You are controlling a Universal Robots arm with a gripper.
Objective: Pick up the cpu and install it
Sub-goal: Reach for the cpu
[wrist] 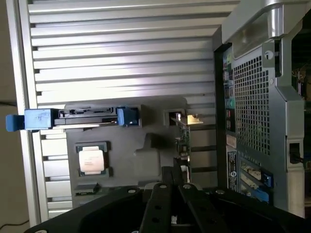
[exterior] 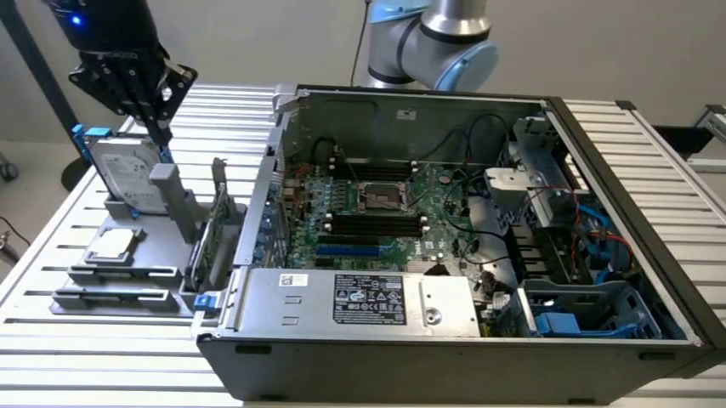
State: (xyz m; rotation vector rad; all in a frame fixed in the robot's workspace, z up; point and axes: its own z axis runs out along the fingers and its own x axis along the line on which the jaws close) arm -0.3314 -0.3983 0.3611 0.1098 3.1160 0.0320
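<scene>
Your gripper (exterior: pixel 159 125) hangs clenched on nothing above the upright hard drive (exterior: pixel 125 174), while the cpu (exterior: pixel 111 245) lies in its grey holder (exterior: pixel 125 276) beside the open computer case (exterior: pixel 454 357).

Open from above, the cpu (exterior: pixel 111 245) lies flat near the grey holder's (exterior: pixel 159 253) edge on the exterior view's left. At the holder's back edge the upright hard drive (exterior: pixel 122 174) rises behind it, a grey post (exterior: pixel 170 197) just beside. The gripper (exterior: pixel 162 132), fingers together, hangs over the drive's top. An upright card (exterior: pixel 216 225) walls the holder's edge beside the open computer case (exterior: pixel 454 357). Inside the case, the socket (exterior: pixel 383 197) faces up uncovered, with black cables (exterior: pixel 467 140) looping nearby.
</scene>
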